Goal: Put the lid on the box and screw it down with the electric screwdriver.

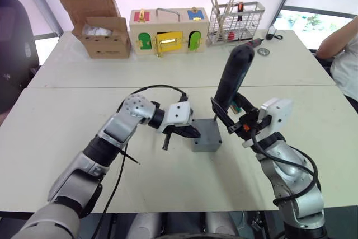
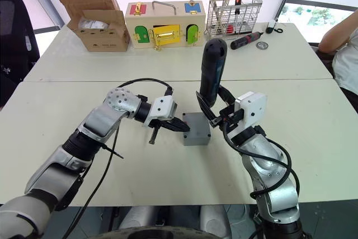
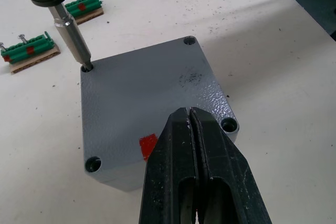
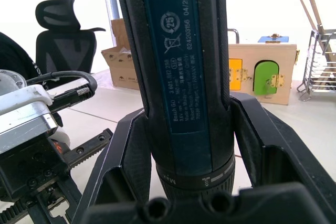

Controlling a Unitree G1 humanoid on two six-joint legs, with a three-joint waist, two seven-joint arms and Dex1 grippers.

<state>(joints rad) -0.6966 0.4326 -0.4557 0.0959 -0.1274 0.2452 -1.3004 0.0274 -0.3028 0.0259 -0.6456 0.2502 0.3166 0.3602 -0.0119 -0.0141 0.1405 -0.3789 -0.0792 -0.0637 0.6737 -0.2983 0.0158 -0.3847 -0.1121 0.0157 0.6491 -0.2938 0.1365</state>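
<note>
The grey box (image 1: 206, 141) stands mid-table with the lid (image 3: 142, 98) lying flat on top, its corner screw holes showing and a red mark near one edge. My right gripper (image 1: 232, 117) is shut on the electric screwdriver (image 1: 232, 79), held upright over the box. In the left wrist view its metal bit (image 3: 73, 38) stands in one corner hole of the lid. My left gripper (image 3: 189, 116) is shut with nothing between its fingers. Its tips sit at the lid's edge beside the red mark, on the side away from the bit.
Two green terminal strips (image 3: 84, 8) lie on the table just beyond the box. Along the far edge stand a cardboard box (image 1: 103, 29), a wooden box with coloured doors (image 1: 168, 32), a wire basket (image 1: 235, 23) and a red-and-black screwdriver (image 1: 250, 43). A person's arm (image 1: 344, 48) shows at the right.
</note>
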